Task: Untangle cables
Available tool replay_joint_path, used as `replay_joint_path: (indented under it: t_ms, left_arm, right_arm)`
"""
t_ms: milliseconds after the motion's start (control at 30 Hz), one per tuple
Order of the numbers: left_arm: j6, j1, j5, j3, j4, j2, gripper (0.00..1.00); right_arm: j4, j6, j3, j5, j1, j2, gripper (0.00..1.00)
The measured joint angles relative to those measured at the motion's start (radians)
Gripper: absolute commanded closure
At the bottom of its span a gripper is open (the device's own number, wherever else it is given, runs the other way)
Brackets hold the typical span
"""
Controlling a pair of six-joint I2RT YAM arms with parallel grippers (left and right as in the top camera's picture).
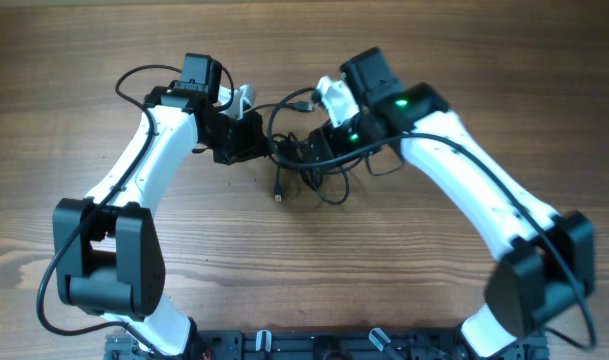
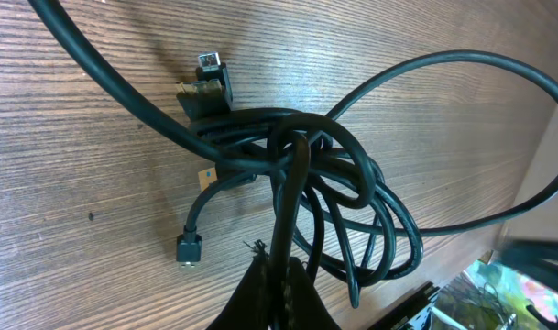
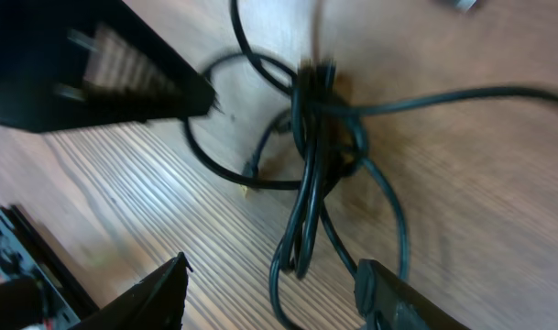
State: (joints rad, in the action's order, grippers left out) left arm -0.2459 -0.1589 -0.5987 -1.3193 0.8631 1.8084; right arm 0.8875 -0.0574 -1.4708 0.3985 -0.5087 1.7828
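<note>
The cables (image 1: 309, 160) are thin black cords bunched in a small tangle at the middle of the wooden table, with a plug end (image 1: 277, 195) lying toward the front. My left gripper (image 1: 256, 140) is at the tangle's left side and is shut on one cord; in the left wrist view the fingers (image 2: 283, 280) pinch a strand leading up into the knot (image 2: 297, 151). My right gripper (image 1: 314, 150) hovers over the tangle's right side, open; in the right wrist view its fingers (image 3: 274, 289) straddle hanging loops (image 3: 306, 192) without touching them.
A second plug (image 2: 210, 87) and a small connector (image 2: 189, 249) lie on the wood beside the knot. Short loops (image 1: 294, 105) trail toward the table's front and right. The left gripper shows at upper left in the right wrist view (image 3: 95, 69).
</note>
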Motion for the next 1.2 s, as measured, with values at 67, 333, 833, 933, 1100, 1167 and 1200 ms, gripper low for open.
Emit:
replay_joint_path:
  t_ms: [67, 333, 833, 933, 1100, 1167, 1200]
  left_arm:
    - [0.000, 0.000, 0.000, 0.000, 0.000, 0.000, 0.96]
    - [0.000, 0.000, 0.000, 0.000, 0.000, 0.000, 0.96]
    - [0.000, 0.000, 0.003, 0.000, -0.003, 0.000, 0.96]
    - [0.000, 0.000, 0.007, 0.000, -0.003, 0.000, 0.96]
    - [0.000, -0.001, 0.005, 0.000, -0.001, 0.000, 0.96]
    - [-0.001, -0.003, -0.002, 0.000, 0.000, 0.000, 0.96]
    - [0.000, -0.004, -0.005, 0.000, 0.000, 0.000, 0.96]
  right_arm:
    - [0.000, 0.008, 0.000, 0.001, -0.018, 0.047, 0.45]
    - [-0.042, 0.019, 0.000, -0.006, -0.048, 0.155, 0.67]
    - [-0.135, -0.078, -0.020, -0.142, -0.035, 0.146, 0.96]
    - [-0.173, -0.156, -0.034, -0.207, -0.011, 0.068, 0.96]
    - [-0.188, -0.262, -0.051, -0.394, 0.008, -0.110, 0.96]
    - [-0.191, -0.292, -0.056, -0.460, 0.008, -0.156, 0.96]
    - [-0.192, -0.303, -0.056, -0.475, 0.008, -0.163, 0.96]
